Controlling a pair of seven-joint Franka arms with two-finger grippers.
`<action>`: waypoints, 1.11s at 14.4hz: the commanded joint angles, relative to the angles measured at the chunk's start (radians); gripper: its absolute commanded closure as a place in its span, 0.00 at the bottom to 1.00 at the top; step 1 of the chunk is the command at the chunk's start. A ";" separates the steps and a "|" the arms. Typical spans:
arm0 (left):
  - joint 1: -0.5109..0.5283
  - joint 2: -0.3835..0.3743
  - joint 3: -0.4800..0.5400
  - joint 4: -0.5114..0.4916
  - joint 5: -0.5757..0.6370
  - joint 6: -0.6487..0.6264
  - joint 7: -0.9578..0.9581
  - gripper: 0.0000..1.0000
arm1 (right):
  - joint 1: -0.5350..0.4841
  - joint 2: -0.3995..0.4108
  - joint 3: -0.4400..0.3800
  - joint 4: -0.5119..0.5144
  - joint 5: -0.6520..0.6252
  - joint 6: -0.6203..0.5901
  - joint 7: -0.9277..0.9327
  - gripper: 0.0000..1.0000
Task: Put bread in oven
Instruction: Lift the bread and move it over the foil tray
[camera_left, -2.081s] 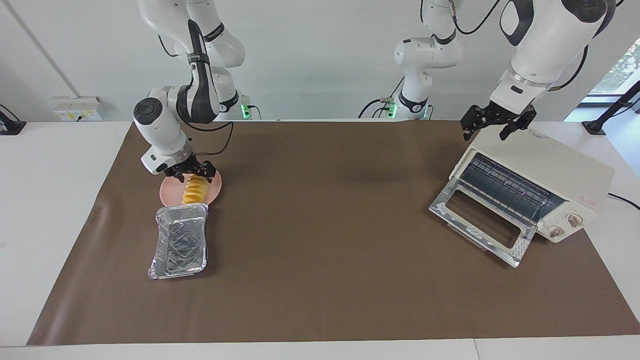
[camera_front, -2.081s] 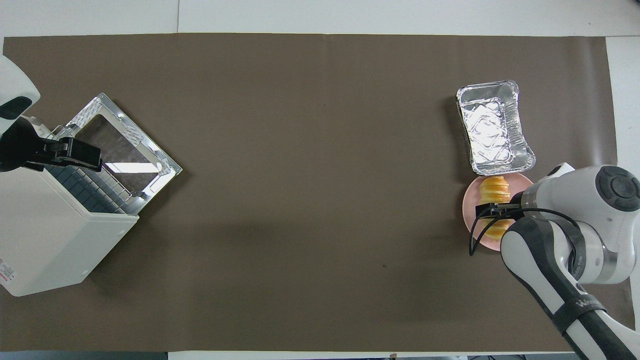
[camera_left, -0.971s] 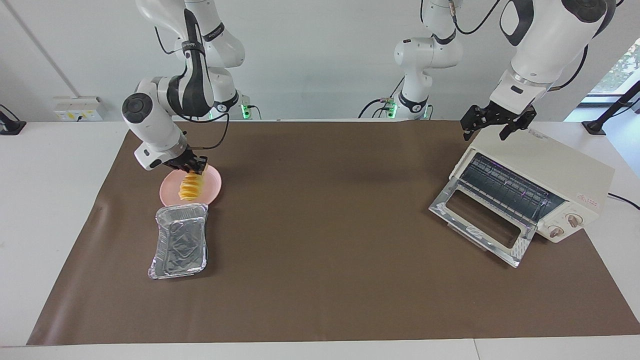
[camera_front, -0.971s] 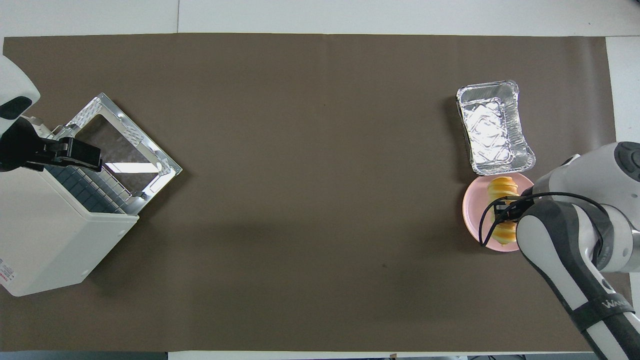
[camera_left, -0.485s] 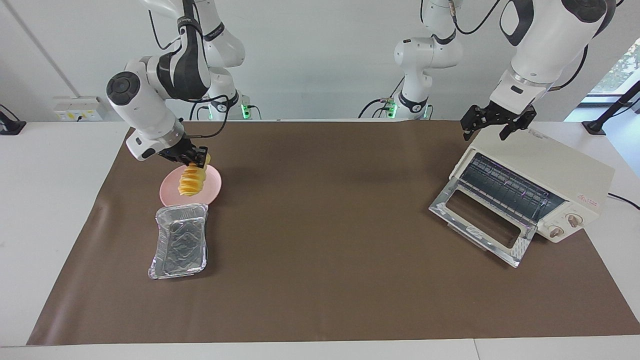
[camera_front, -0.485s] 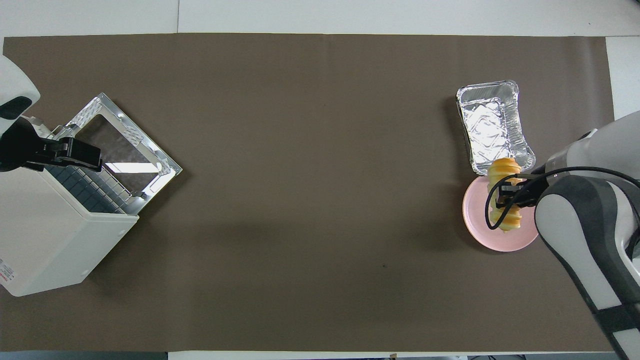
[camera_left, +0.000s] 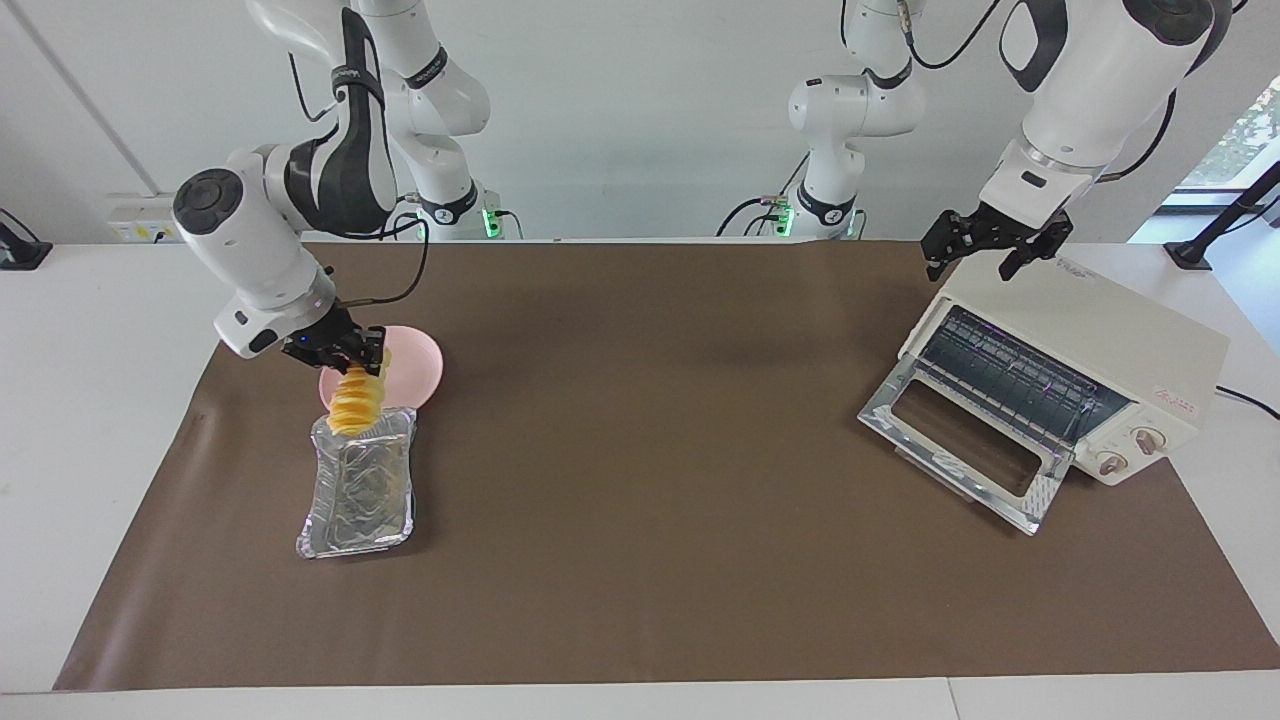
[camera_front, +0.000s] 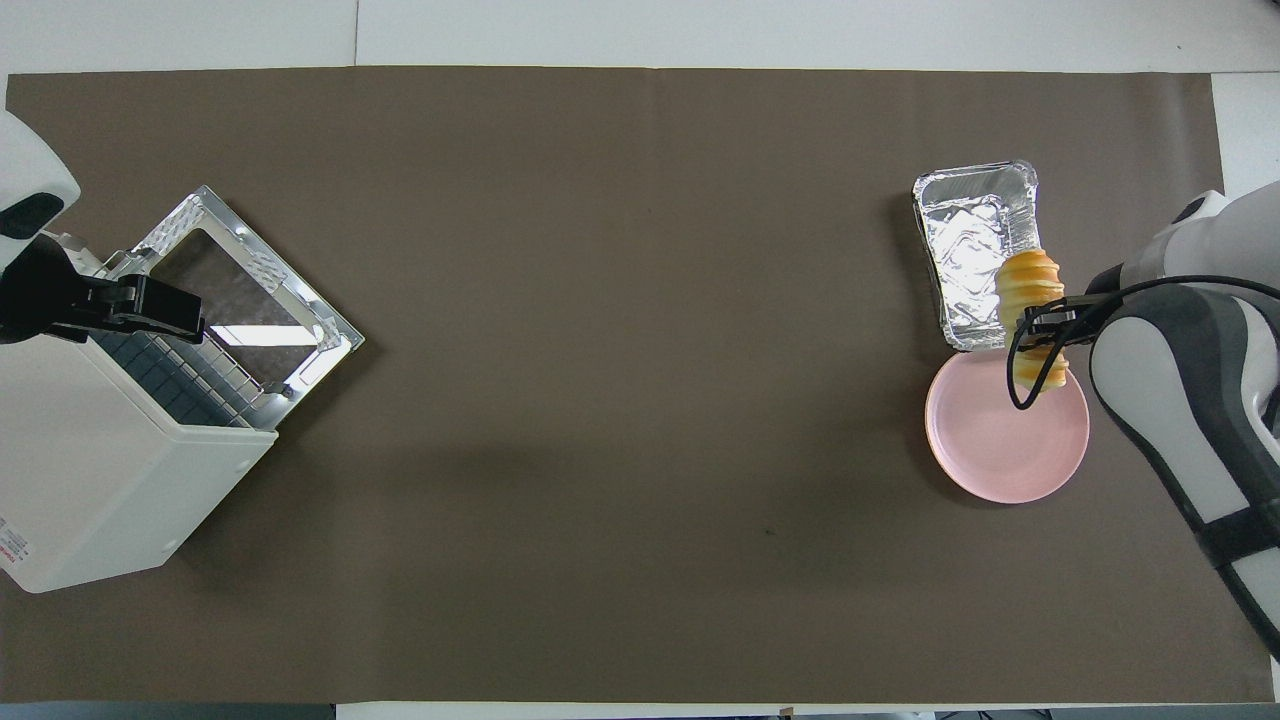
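Note:
The bread (camera_left: 358, 405), a ridged golden loaf, hangs tilted in the air with my right gripper (camera_left: 345, 358) shut on its middle. In the overhead view the bread (camera_front: 1035, 300) and right gripper (camera_front: 1045, 330) are over the edge where the foil tray meets the pink plate. The cream-white oven (camera_left: 1100, 340) stands at the left arm's end of the table, its glass door (camera_left: 960, 450) dropped open and the wire rack showing. My left gripper (camera_left: 985, 255) waits open over the oven's (camera_front: 90, 480) top edge, holding nothing; from overhead the left gripper (camera_front: 160, 308) covers the rack's corner.
A round pink plate (camera_left: 415, 360) lies bare on the brown mat at the right arm's end, plate (camera_front: 1000, 450) in the overhead view. A crinkled silver foil tray (camera_left: 360, 490) lies just farther from the robots, touching the plate, tray (camera_front: 965, 240) from above.
My right gripper has lifted the bread off the pink plate and carried it away from the robots, over the foil tray's near end. The left arm has not moved.

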 joint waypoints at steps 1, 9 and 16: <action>0.020 -0.008 -0.010 -0.001 -0.008 -0.001 0.011 0.00 | -0.014 0.104 0.006 0.142 -0.020 -0.018 -0.043 0.62; 0.020 -0.008 -0.010 -0.001 -0.008 -0.001 0.011 0.00 | 0.004 0.284 0.006 0.271 -0.026 0.043 -0.042 0.60; 0.020 -0.008 -0.010 -0.001 -0.008 -0.001 0.011 0.00 | 0.010 0.318 0.008 0.254 -0.026 0.126 -0.035 0.59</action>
